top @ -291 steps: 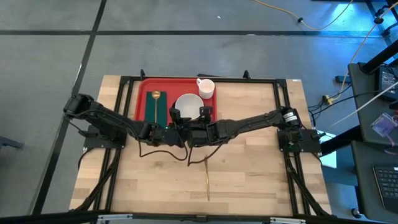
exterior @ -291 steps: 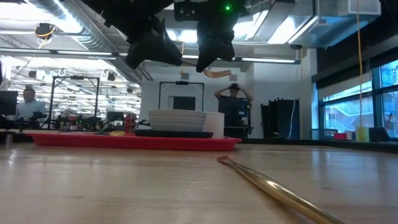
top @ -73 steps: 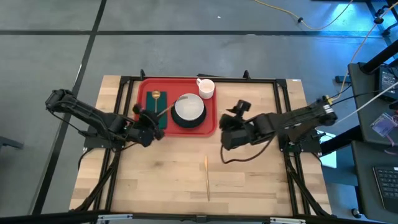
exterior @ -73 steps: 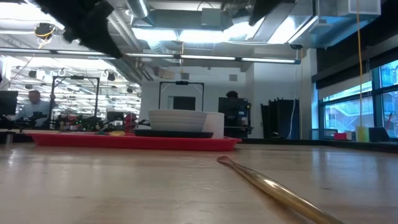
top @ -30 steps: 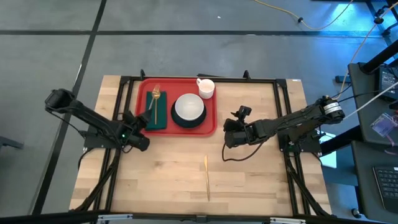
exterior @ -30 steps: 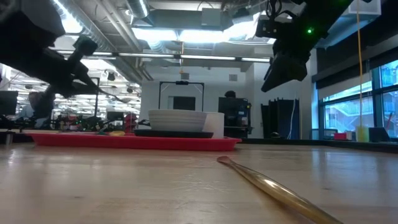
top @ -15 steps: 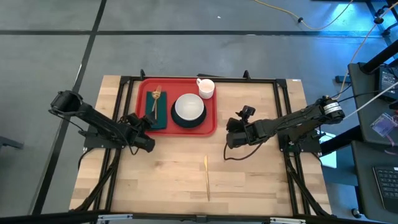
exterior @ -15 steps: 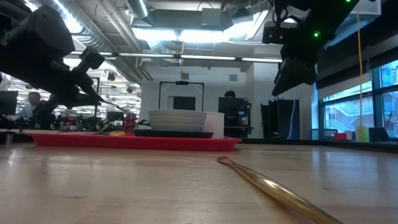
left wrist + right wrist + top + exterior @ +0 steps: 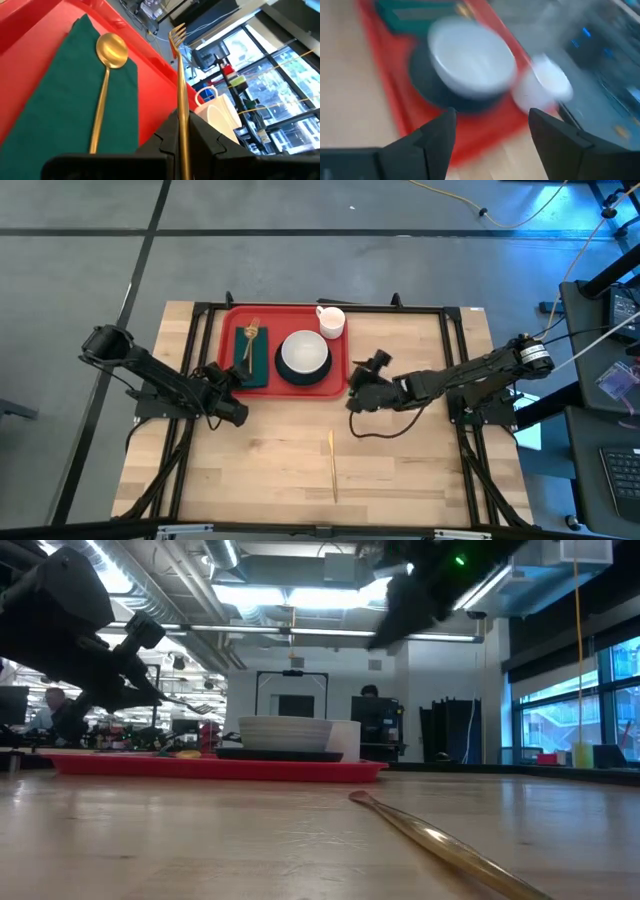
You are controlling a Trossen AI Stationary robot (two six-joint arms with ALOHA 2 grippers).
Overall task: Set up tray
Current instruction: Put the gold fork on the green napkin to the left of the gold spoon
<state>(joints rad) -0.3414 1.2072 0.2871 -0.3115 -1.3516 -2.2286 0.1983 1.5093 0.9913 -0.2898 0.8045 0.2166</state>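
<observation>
On the pale wooden table point(image 9: 400, 470), under bright ceiling lights, the tray point(image 9: 338, 385) lies at the far edge, the left gripper point(image 9: 182, 131) pinching a gold fork point(image 9: 179, 85) over it, the right gripper point(image 9: 353, 400) gaping empty beside it.

The high view looks straight down from well above, taking in the whole table point(image 9: 400, 460), both arms and the grey floor around it. The low view sits at table-top height on the near edge, facing level across the wood toward the far room, so the red tray point(image 9: 215, 767) appears edge-on. The left wrist view looks forward past its own tool point(image 9: 184, 137), very near the tray point(image 9: 150, 65) and the green napkin point(image 9: 65, 100). The right wrist view looks past its own tool point(image 9: 490, 145), from just right of the tray point(image 9: 395, 110). All four views share the tray.
</observation>
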